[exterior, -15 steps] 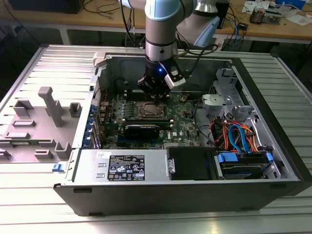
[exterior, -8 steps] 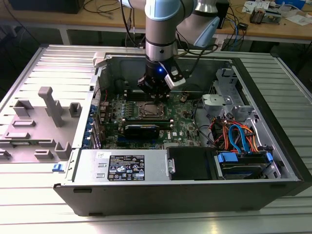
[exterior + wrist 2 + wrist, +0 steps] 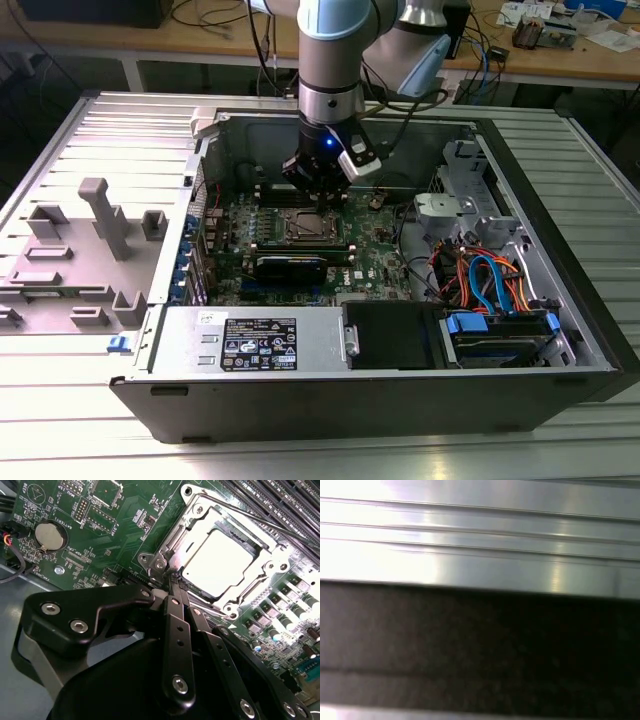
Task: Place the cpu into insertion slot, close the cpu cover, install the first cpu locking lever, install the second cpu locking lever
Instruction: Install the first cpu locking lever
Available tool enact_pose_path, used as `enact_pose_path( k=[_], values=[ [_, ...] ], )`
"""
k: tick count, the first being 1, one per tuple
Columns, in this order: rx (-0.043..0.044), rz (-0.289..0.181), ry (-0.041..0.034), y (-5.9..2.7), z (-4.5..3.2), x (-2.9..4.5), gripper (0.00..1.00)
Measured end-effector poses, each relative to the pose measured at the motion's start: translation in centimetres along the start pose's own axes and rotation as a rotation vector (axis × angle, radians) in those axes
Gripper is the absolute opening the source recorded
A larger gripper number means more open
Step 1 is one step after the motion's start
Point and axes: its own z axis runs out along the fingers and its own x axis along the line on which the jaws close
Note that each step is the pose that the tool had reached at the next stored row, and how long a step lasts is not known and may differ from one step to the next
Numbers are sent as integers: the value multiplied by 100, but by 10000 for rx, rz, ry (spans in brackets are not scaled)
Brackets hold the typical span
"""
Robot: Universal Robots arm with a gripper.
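Observation:
Inside the open computer case, the cpu [image 3: 217, 562] lies flat in the insertion slot [image 3: 305, 228], its silver top glaring bright. The cpu cover [image 3: 200, 517] is down around it as a silvery frame. A thin locking lever [image 3: 260, 522] runs along the socket's side nearest the memory slots. My gripper [image 3: 174, 582] is shut, with its black fingers [image 3: 176, 625] pressed together. Their tips sit at one corner of the socket, right by the cover's edge. In the exterior view the gripper [image 3: 318, 192] hangs just behind the socket.
Long black memory slots [image 3: 280, 500] flank the socket and a coin battery [image 3: 47, 535] sits off to one side. A black card [image 3: 290, 265] lies in front of the socket. Coloured cables [image 3: 490, 280] fill the case's right. Grey fixtures [image 3: 100, 215] stand on the ribbed table [image 3: 480, 540].

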Motion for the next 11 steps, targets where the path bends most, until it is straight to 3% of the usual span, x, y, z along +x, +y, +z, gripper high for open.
enact_pose_path(
  k=[11],
  values=[
    [8,1,0,-16,21,-6,11]
  ],
)
